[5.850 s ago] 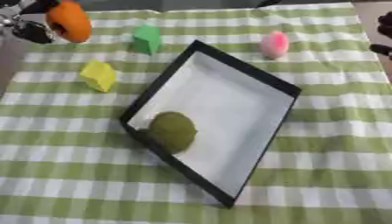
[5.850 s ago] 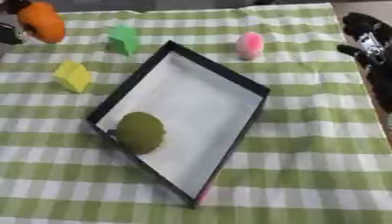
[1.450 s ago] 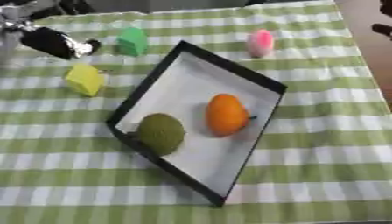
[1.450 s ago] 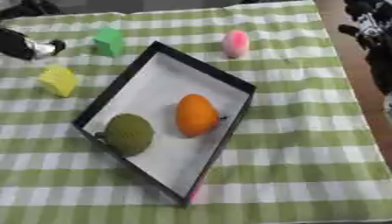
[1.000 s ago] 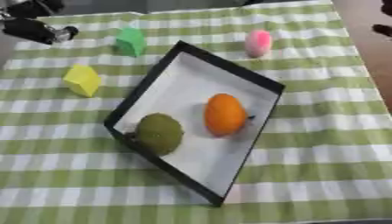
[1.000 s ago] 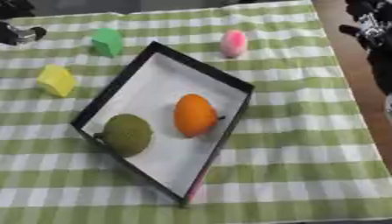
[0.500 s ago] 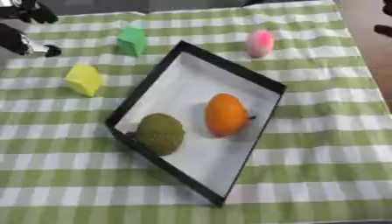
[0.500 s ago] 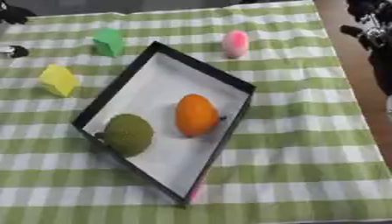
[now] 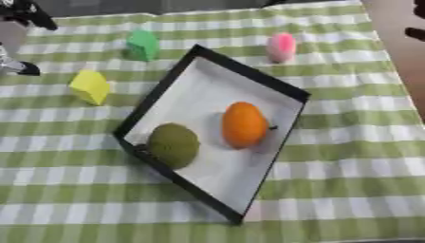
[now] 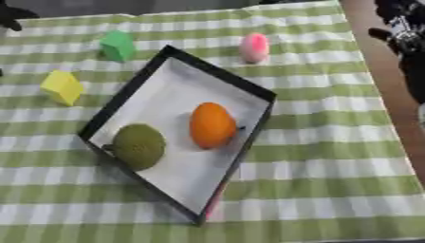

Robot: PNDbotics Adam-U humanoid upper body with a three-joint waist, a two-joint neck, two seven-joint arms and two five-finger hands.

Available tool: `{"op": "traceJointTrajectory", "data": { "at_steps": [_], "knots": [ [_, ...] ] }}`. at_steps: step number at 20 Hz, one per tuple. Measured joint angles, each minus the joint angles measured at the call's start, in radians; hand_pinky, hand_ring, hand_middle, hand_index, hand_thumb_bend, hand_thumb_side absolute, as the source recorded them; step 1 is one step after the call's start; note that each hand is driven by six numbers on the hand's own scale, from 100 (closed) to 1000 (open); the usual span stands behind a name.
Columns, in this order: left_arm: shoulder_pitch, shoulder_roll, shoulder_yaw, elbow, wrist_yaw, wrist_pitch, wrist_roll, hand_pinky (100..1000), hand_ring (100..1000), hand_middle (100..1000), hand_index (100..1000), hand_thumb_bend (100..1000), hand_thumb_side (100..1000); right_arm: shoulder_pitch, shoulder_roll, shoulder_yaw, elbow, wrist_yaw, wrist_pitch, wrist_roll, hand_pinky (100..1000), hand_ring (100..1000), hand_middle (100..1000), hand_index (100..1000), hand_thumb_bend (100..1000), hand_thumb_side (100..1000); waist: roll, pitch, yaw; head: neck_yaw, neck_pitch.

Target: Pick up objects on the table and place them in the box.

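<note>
Showing right hand (image 10: pixel 401 26) only in right eye view.

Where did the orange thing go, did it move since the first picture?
Yes. The orange fruit went from the left hand near the table's far left corner into the black box, beside the green fruit.

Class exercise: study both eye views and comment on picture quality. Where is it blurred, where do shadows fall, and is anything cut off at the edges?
Left eye view: soft throughout; the orange object casts a faint shadow on the white floor of the box; the left hand is cropped at the upper left corner. Right eye view: equally soft; the right hand is a dark blur at the right edge, and the pink object has fuzzy outlines.
</note>
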Motion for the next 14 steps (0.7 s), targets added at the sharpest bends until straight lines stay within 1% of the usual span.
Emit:
{"op": "traceJointTrajectory", "data": {
  "at_steps": [4,5,6,7,8,9,12,14],
  "knots": [
    [0.003,0.016,-0.034,-0.061,0.015,-0.016,0.006,901,889,795,854,614,120,-0.002,0.000,0.002,0.000,0.004,0.000,0.001,899,1000,906,910,100,662,0.000,0.005,-0.001,-0.003,-0.006],
    [0.003,0.019,-0.043,-0.073,0.015,-0.021,0.007,899,892,803,874,680,118,-0.004,0.000,0.005,0.000,0.006,0.001,0.002,899,1000,906,910,100,663,0.000,0.005,-0.002,-0.004,-0.006],
    [0.003,0.022,-0.052,-0.086,0.007,-0.028,0.010,898,893,804,879,704,112,-0.006,0.000,0.006,0.000,0.006,0.001,0.002,899,1000,906,910,100,664,0.000,0.006,-0.003,-0.004,-0.008],
    [0.003,0.022,-0.061,-0.098,-0.006,-0.033,0.016,896,892,800,875,729,103,-0.008,0.000,0.006,0.000,0.007,0.001,0.003,900,1000,907,910,100,665,0.000,0.008,-0.004,-0.004,-0.012],
    [0.002,0.023,-0.069,-0.107,-0.024,-0.040,0.022,895,892,799,874,731,102,-0.009,0.000,0.006,0.000,0.007,0.001,0.003,900,1000,907,910,100,666,0.000,0.011,-0.005,-0.004,-0.014],
    [0.002,0.024,-0.075,-0.111,-0.044,-0.046,0.029,892,891,795,866,775,100,-0.009,0.000,0.006,0.000,0.007,0.001,0.005,900,1000,907,910,100,668,0.000,0.013,-0.006,-0.003,-0.015],
    [0.002,0.026,-0.093,-0.109,-0.117,-0.065,0.047,887,889,793,867,811,100,-0.009,0.000,0.006,0.000,0.009,0.002,0.007,900,1000,907,910,100,670,0.000,0.016,-0.008,0.001,-0.015],
    [0.002,0.026,-0.103,-0.092,-0.166,-0.078,0.060,884,887,790,866,817,100,-0.009,0.000,0.007,0.000,0.012,0.003,0.008,900,1000,907,911,100,671,0.000,0.018,-0.010,0.005,-0.015]
  ]
}}
